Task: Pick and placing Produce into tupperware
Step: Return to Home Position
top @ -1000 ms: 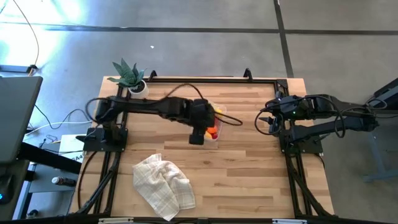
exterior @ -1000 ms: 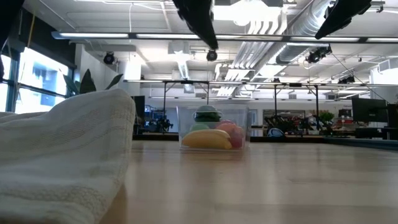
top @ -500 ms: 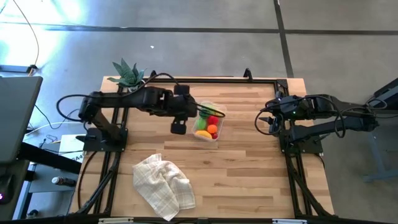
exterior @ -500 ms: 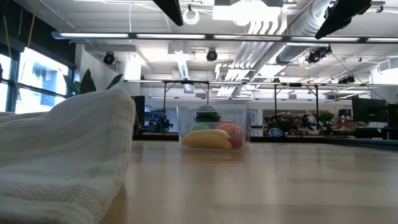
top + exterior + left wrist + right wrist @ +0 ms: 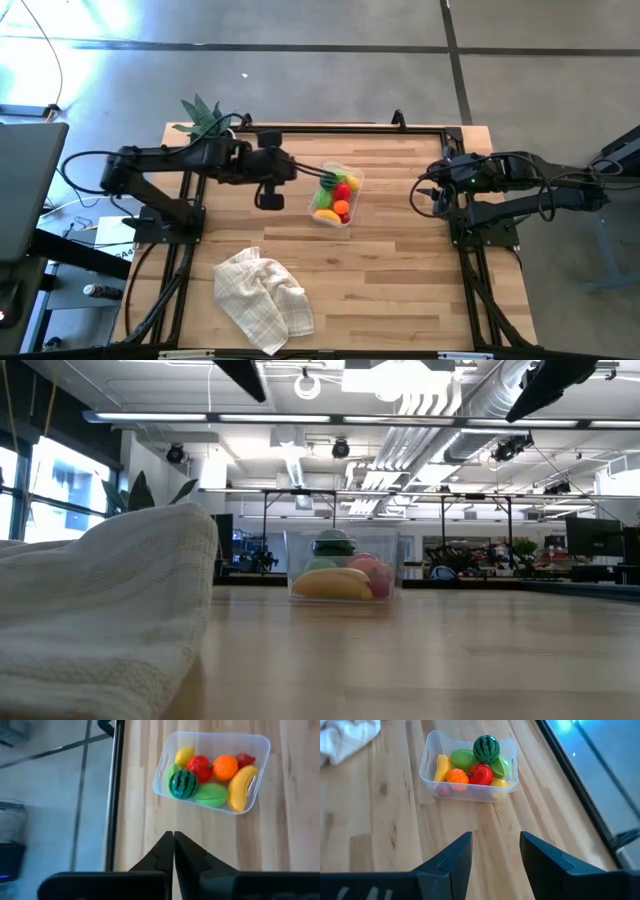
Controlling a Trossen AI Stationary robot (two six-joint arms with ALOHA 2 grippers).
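The clear tupperware tub [image 5: 336,195] stands on the wooden table near its middle, also seen in the left wrist view as the tub [image 5: 212,770] and in the right wrist view as the tub [image 5: 468,766]. Inside lie the striped melon [image 5: 183,783], orange ball [image 5: 225,766], banana [image 5: 241,787], red pieces [image 5: 200,766] and green pieces [image 5: 210,794]. My left gripper [image 5: 269,198] hangs shut above the table, left of the tub, touching nothing. My right gripper [image 5: 422,196] waits open at the table's right side.
A white checked cloth [image 5: 264,298] lies crumpled near the table's near-left corner. A spiky green plant in a white pot [image 5: 208,121] stands at the far-left corner. Bare wood lies between the tub and my right gripper.
My left gripper has drawn back from above the tub toward the table's left edge, rising toward the top of the low view. The tub and its fruits have stayed where they were.
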